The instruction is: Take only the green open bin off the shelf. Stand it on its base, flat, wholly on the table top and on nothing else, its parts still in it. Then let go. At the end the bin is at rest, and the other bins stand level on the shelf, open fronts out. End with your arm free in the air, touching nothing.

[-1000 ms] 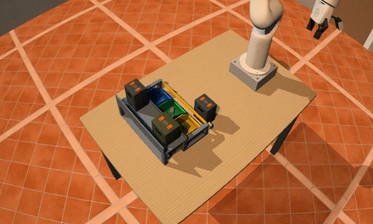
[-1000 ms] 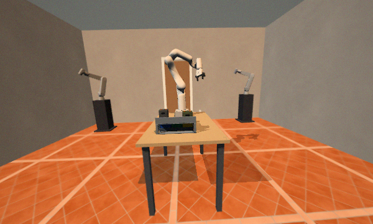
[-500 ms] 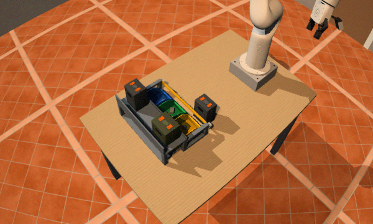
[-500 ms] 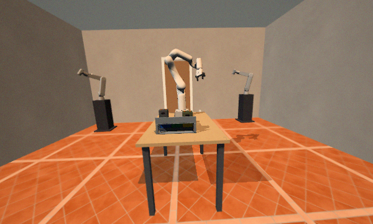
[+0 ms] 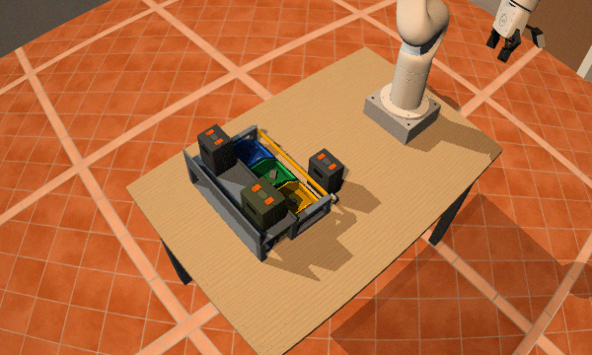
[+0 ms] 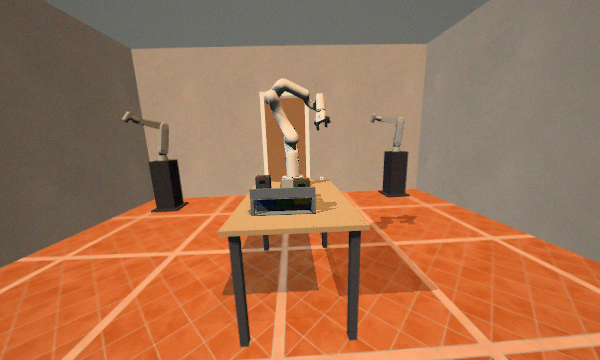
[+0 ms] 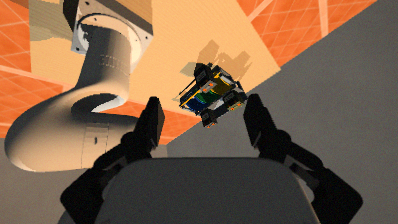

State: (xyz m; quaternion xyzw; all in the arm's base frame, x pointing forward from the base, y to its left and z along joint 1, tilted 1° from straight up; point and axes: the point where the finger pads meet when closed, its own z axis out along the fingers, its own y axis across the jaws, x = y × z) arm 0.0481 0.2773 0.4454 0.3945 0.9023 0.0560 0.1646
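Note:
The green open bin (image 5: 283, 174) (image 7: 205, 96) sits in the grey shelf (image 5: 225, 211) (image 6: 280, 193) between the blue bin (image 5: 252, 152) (image 7: 196, 105) and the yellow bin (image 5: 307, 195) (image 7: 224, 87). A small grey-brown part (image 5: 273, 175) shows in the green bin. The open fronts face the robot's base. My gripper (image 5: 521, 48) (image 6: 323, 125) (image 7: 203, 105) is open and empty, high in the air and far from the shelf. The bins' bases are hidden in the top view.
A yellow bar (image 5: 291, 160) runs across the shelf's front. A dark box (image 5: 326, 171) stands on the table (image 5: 400, 197) just before it. A dark grey box (image 5: 217, 153) and an olive box (image 5: 263, 207) stand on top of the shelf, behind the bins.

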